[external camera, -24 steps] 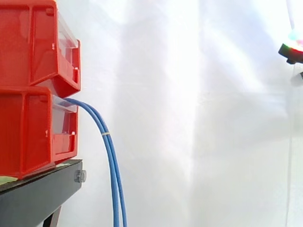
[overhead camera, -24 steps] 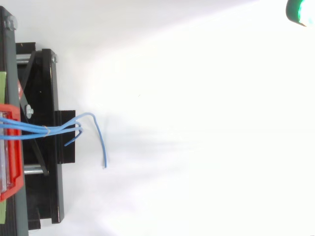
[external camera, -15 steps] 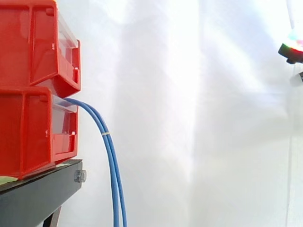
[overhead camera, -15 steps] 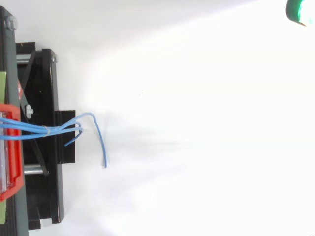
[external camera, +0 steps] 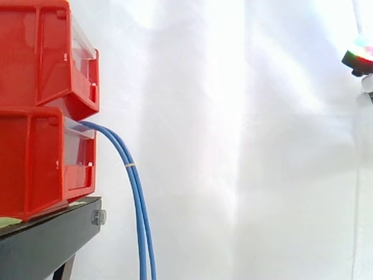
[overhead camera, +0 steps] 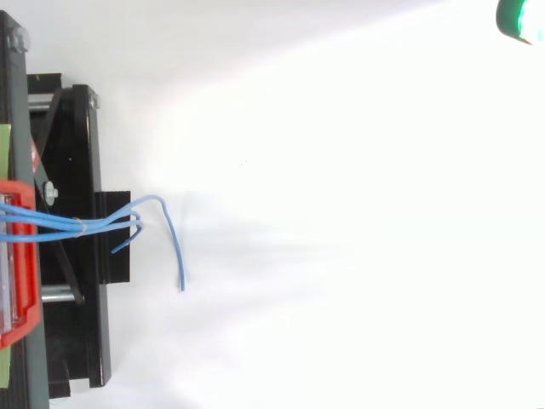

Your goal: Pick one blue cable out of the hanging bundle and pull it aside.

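Hand (external camera: 362, 58) sits high at the far edge of the work, w/ only a glowing tip of it in frame, green from above (overhead camera: 520, 20). Can't tell whether it's spread, closed or holding anything. Nothing lies close to it but the white curtain (external camera: 245, 146).

The blue cable bundle (external camera: 139, 210) is well apart from hand, across the open space and lower than it. The strands hang down with narrow gaps between them. From above, one loose strand (overhead camera: 174, 243) bows out toward the hand's side, apart from the rest. A pale tie (external camera: 130, 165) binds the others just beyond it. Behind them, farthest from hand, are the lower red bin (external camera: 35, 163), which the cables come out of, the upper red bin (external camera: 41, 52), and the black stand (external camera: 46, 239) under both.

Risks, as I judge them:
- Long approach, so a small aim error means closing on air or brushing the bundle and setting it swinging.
- Reaching past the loose strand likely catches two or more, b/c they run side by side.
- Taking a tied strand would drag the whole bundle sideways, not one cable.
- Overshoot puts hand into bin or stand.
- Cable is thin, so it could slip out on the pull.
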`<action>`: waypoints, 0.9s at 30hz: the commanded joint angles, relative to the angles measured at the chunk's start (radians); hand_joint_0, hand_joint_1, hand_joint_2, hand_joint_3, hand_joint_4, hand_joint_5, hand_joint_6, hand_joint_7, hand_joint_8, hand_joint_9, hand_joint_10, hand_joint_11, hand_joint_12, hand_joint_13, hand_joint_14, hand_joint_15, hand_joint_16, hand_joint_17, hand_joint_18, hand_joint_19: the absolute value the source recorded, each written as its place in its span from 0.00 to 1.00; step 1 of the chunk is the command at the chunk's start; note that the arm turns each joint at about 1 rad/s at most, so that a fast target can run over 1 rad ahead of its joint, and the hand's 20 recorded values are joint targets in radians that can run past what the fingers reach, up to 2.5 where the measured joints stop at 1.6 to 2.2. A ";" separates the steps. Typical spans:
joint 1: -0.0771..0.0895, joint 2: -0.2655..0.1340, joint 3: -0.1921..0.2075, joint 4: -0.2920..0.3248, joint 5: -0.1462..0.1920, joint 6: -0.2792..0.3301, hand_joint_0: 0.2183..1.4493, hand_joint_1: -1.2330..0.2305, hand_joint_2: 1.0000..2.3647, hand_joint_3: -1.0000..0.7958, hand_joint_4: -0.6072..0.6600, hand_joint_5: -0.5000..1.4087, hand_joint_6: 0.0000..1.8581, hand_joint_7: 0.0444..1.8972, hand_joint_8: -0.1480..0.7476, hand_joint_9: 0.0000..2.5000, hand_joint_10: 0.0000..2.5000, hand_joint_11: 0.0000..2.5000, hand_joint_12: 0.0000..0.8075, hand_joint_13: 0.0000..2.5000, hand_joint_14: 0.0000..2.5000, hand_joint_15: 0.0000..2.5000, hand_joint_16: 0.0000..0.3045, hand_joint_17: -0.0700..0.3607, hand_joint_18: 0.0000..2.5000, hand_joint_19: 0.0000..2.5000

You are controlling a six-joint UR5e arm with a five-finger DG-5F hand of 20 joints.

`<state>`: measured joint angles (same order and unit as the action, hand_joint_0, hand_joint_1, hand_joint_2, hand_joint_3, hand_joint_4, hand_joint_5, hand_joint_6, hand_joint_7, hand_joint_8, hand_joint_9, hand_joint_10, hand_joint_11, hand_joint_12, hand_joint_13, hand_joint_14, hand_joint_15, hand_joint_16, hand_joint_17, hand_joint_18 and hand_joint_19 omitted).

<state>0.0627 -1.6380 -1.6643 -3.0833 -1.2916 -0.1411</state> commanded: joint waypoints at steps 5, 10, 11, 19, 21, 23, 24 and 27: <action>0.000 0.000 0.000 0.000 0.000 0.000 0.19 0.38 0.00 0.28 0.58 0.13 0.27 0.32 0.41 0.14 0.00 0.00 0.39 0.03 0.00 0.01 0.18 0.45 0.00 0.04; 0.000 0.000 0.000 0.000 0.000 0.000 0.19 0.38 0.00 0.28 0.59 0.13 0.27 0.32 0.41 0.14 0.00 0.00 0.39 0.03 0.00 0.01 0.18 0.45 0.00 0.05; 0.000 0.000 0.000 0.000 0.000 0.000 0.19 0.38 0.00 0.28 0.59 0.13 0.27 0.32 0.41 0.14 0.00 0.00 0.39 0.03 0.00 0.01 0.18 0.45 0.00 0.05; 0.006 0.003 0.000 -0.057 -0.048 0.000 0.20 0.39 0.00 0.28 0.60 0.14 0.27 0.32 0.41 0.15 0.00 0.00 0.38 0.04 0.00 0.02 0.17 0.44 0.00 0.05; 0.008 -0.003 0.000 -0.049 -0.032 -0.015 0.20 0.39 0.00 0.28 0.60 0.14 0.27 0.32 0.41 0.15 0.00 0.00 0.38 0.04 0.00 0.01 0.17 0.44 0.00 0.05; 0.009 -0.011 0.000 -0.046 0.002 -0.043 0.20 0.40 0.00 0.28 0.60 0.14 0.27 0.32 0.41 0.15 0.00 0.00 0.38 0.04 0.00 0.01 0.17 0.44 0.00 0.05; 0.011 -0.011 0.000 -0.043 0.015 -0.055 0.20 0.40 0.00 0.28 0.60 0.14 0.27 0.32 0.41 0.15 0.00 0.00 0.38 0.04 0.00 0.01 0.17 0.44 0.00 0.05; 0.019 -0.029 0.000 0.008 0.089 -0.140 0.20 0.40 0.00 0.28 0.60 0.14 0.27 0.32 0.41 0.15 0.00 0.00 0.38 0.04 0.00 0.01 0.17 0.44 0.00 0.05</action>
<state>0.0744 -1.6529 -1.6644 -3.1154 -1.2669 -0.2065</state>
